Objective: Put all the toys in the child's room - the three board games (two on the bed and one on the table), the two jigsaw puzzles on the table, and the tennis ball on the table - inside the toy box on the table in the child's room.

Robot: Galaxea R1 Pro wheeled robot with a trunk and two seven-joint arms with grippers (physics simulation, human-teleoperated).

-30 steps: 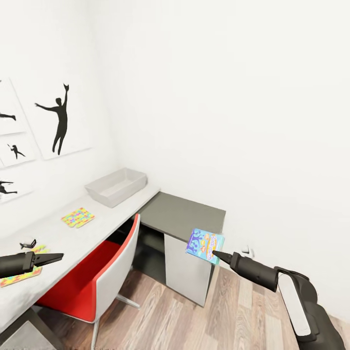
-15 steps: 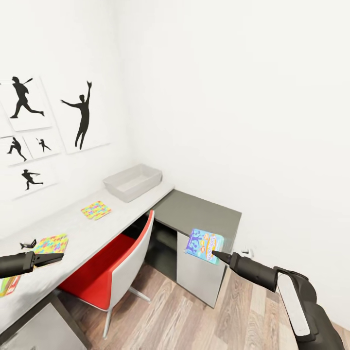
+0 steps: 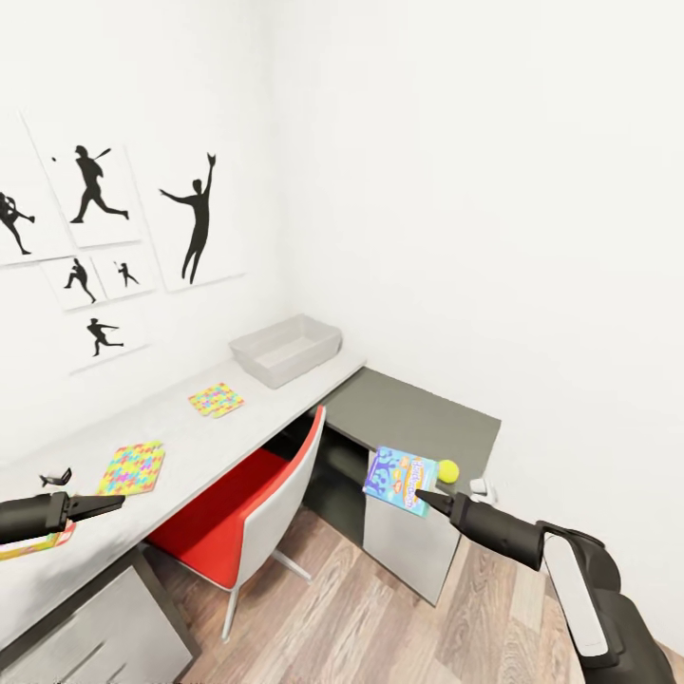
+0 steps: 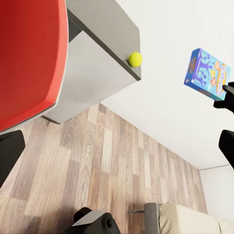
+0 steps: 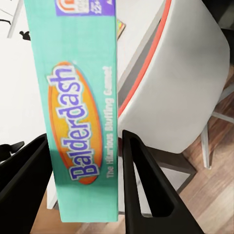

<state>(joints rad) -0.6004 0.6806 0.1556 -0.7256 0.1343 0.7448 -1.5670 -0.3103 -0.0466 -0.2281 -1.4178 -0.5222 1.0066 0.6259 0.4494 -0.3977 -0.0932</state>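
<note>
Swinging leftward, the head camera now reveals the tennis ball (image 3: 447, 469) on the counter's (image 3: 418, 418) dark corner. Right jaws (image 3: 415, 493) clamp the board game (image 3: 400, 480) by its edge, arm stretched forward; that thin hold could slip. Left jaws (image 3: 112, 501) look wide open and empty, hovering over the counter. The toy box (image 3: 286, 350) sits by the wall.

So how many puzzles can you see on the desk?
2. One jigsaw puzzle lies on the pale table just in front of the grey toy box. The other puzzle lies nearer the robot, beside the red chair. More could be out of view.
</note>
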